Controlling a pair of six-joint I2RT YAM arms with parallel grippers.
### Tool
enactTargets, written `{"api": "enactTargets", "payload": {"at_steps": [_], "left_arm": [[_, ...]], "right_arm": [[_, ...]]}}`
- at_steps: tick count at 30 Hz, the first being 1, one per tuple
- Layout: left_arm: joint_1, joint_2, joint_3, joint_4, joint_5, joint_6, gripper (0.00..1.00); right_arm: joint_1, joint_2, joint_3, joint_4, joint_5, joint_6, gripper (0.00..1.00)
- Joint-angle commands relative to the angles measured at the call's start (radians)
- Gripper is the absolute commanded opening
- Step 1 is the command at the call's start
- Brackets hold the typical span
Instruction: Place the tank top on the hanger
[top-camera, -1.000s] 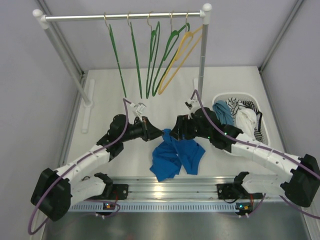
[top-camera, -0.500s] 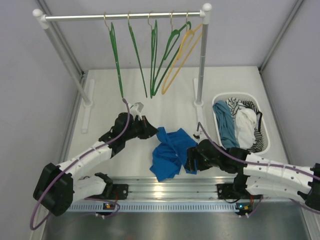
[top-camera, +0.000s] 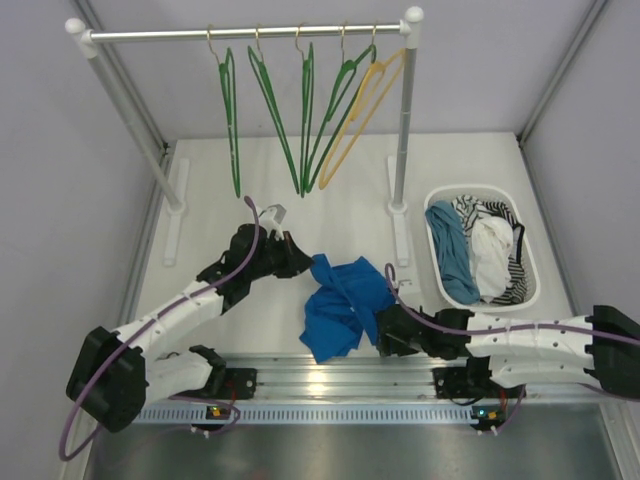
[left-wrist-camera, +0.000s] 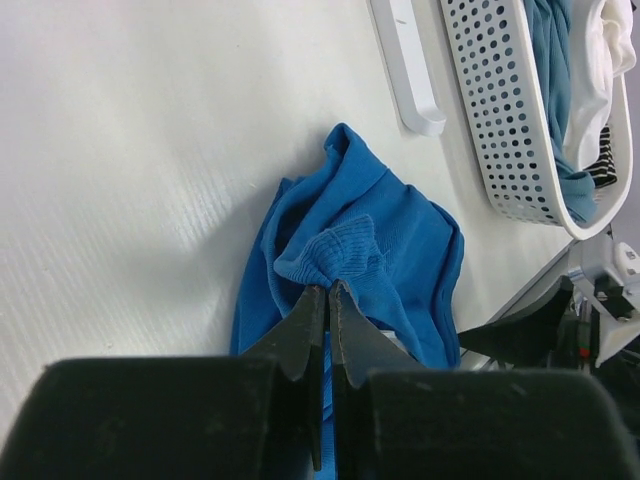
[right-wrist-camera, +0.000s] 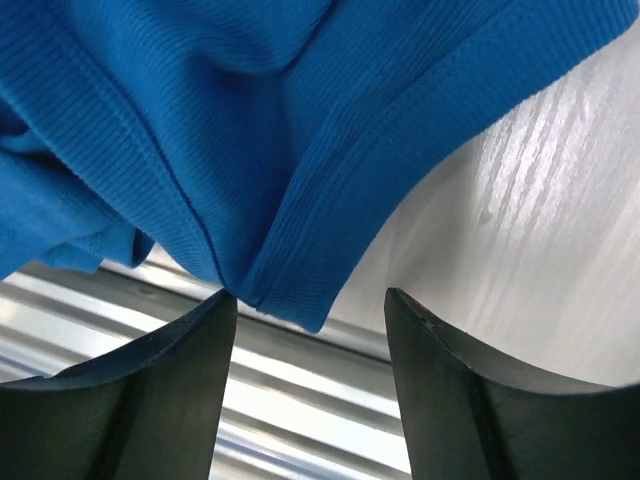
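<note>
While the bright royal-blue, limp fabric tank top (top-camera: 345, 305) lies crumpled near the white table's (top-camera: 230, 190) front edge, the task looks barely begun. The left gripper (left-wrist-camera: 325, 300) is pinched tight on a raised fold of it, the right gripper (right-wrist-camera: 310, 305) stands spread around its hem (gripping nothing), and every thin green triangular hanger (top-camera: 306, 110) hangs bare on the metal rail (top-camera: 250, 33) at the back edge, well apart from the top.

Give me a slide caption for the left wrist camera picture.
Left pincer shut on a fold of the blue tank top, crumpled on the white table near a perforated basket.
</note>
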Motion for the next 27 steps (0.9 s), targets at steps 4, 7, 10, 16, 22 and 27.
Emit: {"api": "enactTargets", "payload": {"at_steps": [4, 7, 10, 16, 22, 27], "left_arm": [[0.001, -0.044, 0.055, -0.013, 0.0, 0.031, 0.0], [0.001, -0.063, 0.086, -0.066, 0.01, 0.047, 0.0], [0.001, -0.098, 0.149, -0.148, 0.016, 0.086, 0.0], [0.001, -0.155, 0.355, -0.283, 0.006, 0.171, 0.0], [0.001, -0.115, 0.612, -0.413, -0.02, 0.217, 0.0], [0.001, -0.092, 0.756, -0.484, -0.031, 0.229, 0.0]], "right_arm": [[0.014, 0.061, -0.007, 0.182, 0.123, 0.006, 0.46], [0.014, 0.03, 0.044, 0.146, 0.178, -0.017, 0.09], [0.013, -0.042, 0.224, -0.021, 0.275, -0.062, 0.0], [-0.124, -0.117, 0.687, -0.331, 0.357, -0.289, 0.0], [-0.469, -0.024, 1.01, -0.353, 0.122, -0.569, 0.0], [-0.633, 0.094, 1.199, -0.365, -0.08, -0.67, 0.0]]}}
